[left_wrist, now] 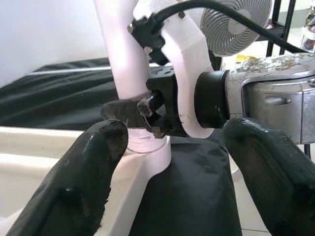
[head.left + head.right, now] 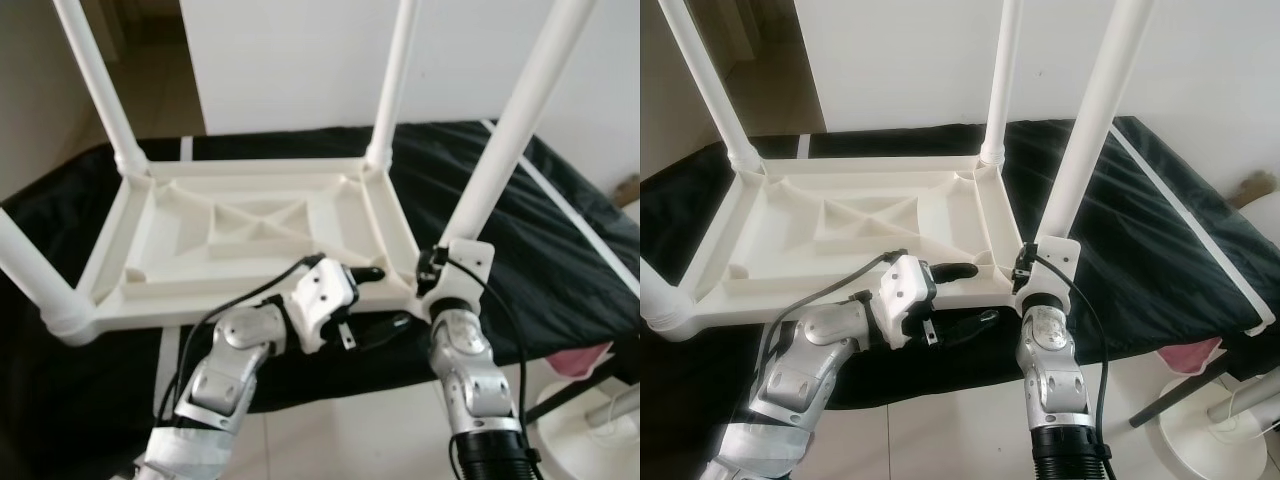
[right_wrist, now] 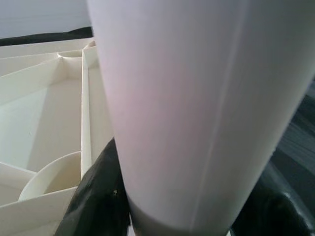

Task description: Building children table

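Left eye view has the white plastic table (image 2: 250, 235) lying upside down on a black cloth (image 2: 560, 230), with its legs sticking up. The right gripper (image 3: 177, 216) is clamped around the near right leg (image 2: 510, 135) right at the bottom, just above the corner socket. You can see that leg sitting tight between the two black fingers (image 3: 96, 196) in the right wrist view, and the ribbed underside of the table runs off to one side of it.

The left gripper (image 2: 385, 300) sits just beside the right one, at the table's near edge. Its fingers (image 1: 83, 182) are spread wide with nothing held, one over the white rim and one off the edge over the cloth. Straight ahead between them is the right wrist and the leg base. A fan (image 1: 236, 27) stands behind that.
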